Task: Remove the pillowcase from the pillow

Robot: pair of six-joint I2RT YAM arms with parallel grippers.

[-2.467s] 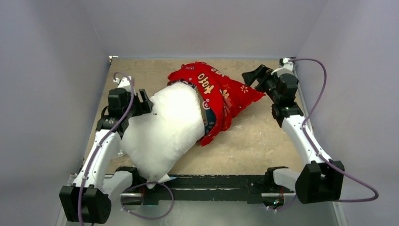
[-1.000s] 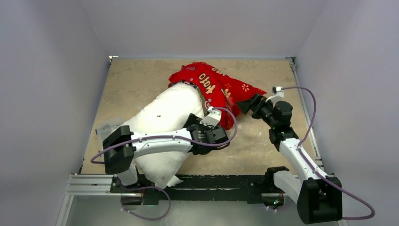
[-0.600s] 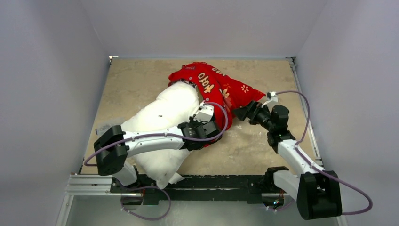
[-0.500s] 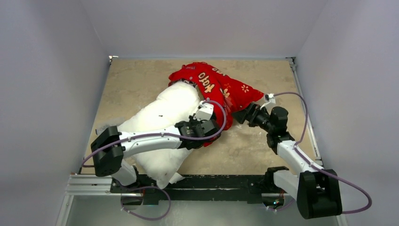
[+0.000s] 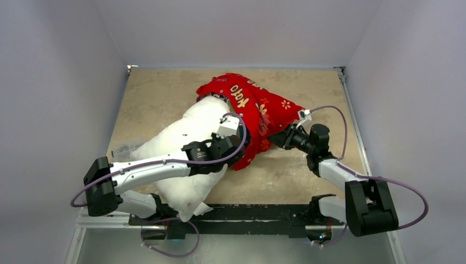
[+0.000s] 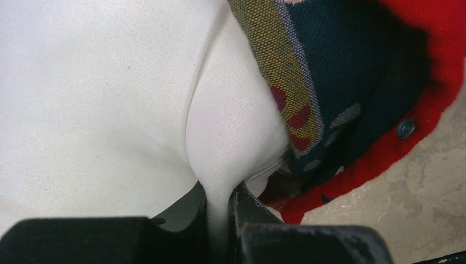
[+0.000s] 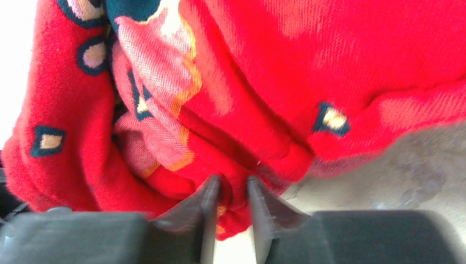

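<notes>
The plump plain white pillow [image 5: 176, 143] lies diagonally from near left toward the middle of the tan table [image 5: 159, 91]; the left gripper [image 6: 218, 193] is closed on a pinched fold of its cloth; the bright red printed fabric pillowcase [image 5: 258, 107] covers its far right end; the right gripper [image 7: 232, 190] clamps a red fold at that cover's near edge.

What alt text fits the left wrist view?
The black left gripper pinches a fold of the plain white pillow at the bottom centre of the view. To the right, the open edge of the red pillowcase shows its dark patterned inside and a small dark button, over the tan table.
</notes>
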